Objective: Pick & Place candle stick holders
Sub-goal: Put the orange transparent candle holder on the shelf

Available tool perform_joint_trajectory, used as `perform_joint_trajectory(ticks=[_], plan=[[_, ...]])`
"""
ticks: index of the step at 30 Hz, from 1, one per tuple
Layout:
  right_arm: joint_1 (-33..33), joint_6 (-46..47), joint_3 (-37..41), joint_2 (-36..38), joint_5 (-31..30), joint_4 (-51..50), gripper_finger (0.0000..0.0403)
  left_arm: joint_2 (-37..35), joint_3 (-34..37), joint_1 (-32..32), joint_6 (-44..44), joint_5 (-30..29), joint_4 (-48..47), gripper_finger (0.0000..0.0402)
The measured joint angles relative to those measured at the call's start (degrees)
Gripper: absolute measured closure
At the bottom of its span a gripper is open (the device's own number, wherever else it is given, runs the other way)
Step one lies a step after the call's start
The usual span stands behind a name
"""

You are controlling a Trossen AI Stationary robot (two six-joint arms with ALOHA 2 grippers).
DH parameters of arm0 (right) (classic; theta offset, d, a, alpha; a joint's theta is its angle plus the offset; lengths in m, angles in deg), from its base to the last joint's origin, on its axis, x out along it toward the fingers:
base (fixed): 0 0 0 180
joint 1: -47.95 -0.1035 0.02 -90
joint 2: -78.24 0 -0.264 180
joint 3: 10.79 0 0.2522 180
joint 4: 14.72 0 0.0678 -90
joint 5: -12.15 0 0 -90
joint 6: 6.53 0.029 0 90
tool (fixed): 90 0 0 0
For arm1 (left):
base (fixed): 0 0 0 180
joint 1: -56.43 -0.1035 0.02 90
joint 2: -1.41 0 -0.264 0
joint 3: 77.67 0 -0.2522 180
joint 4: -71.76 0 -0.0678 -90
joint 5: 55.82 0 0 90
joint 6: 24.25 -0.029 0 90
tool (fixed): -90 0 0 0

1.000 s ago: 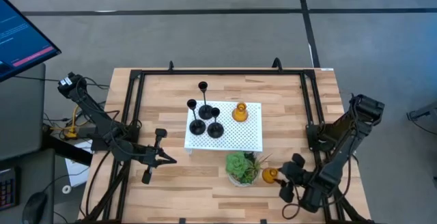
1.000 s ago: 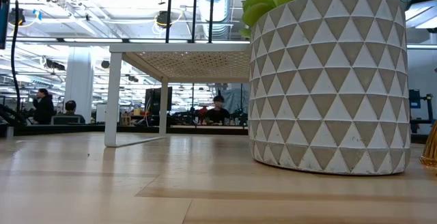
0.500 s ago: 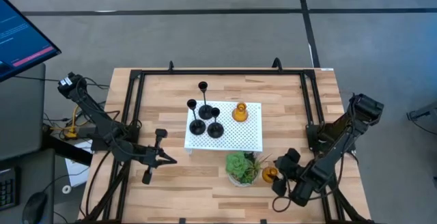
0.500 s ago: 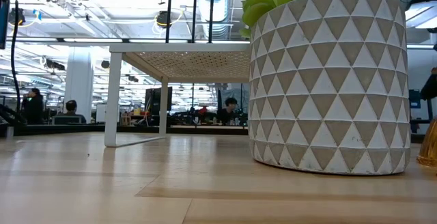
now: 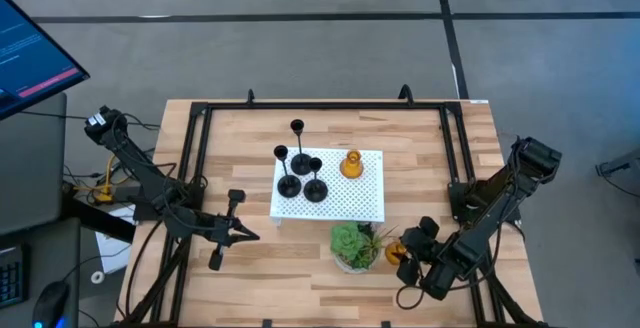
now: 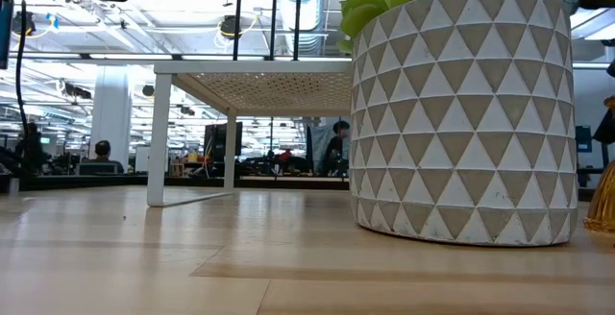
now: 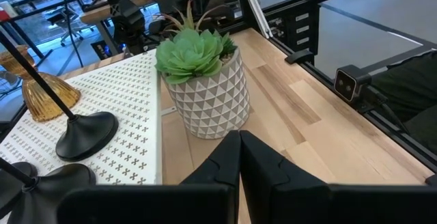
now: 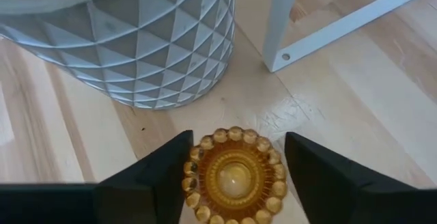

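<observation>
Now that moved in from a second ago, right gripper (image 8: 235,176) straddling, fingers (image 8: 164,176) wide, the amber holder (image 8: 234,175) near the worktop (image 5: 250,278) front edge beside the plant pot (image 8: 130,39), ready to close; left gripper (image 7: 239,169) shut, waiting near left edge.

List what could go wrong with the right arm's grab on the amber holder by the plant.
1. The amber holder sits close beside the plant pot; the right gripper, open around it, could nudge the pot while closing or lifting.
2. A leg of the white stand is close too, so the lift path to the top looks tight.
3. The holder's beaded rim may slip between the fingers.
</observation>
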Motion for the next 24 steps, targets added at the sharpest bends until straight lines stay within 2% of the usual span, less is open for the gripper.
perform_joint_trajectory(ticks=[8,12,17,24], plan=[[-0.18,-0.01,0.00,0.00,0.14,0.93,0.0247,0.00,0.00,-0.01,0.01,0.00,0.00,0.0394],[-0.83,0.18,0.00,0.12,0.99,1.03,0.0244,0.00,0.00,-0.01,0.01,0.00,0.00,0.0394],[-0.64,1.52,-0.17,0.88,3.21,0.79,0.0212,0.00,0.00,-0.01,0.01,0.00,0.00,0.0394],[-0.28,0.28,-0.79,1.01,3.54,1.03,0.0248,0.00,0.00,-0.01,0.01,0.00,0.02,0.0394]])
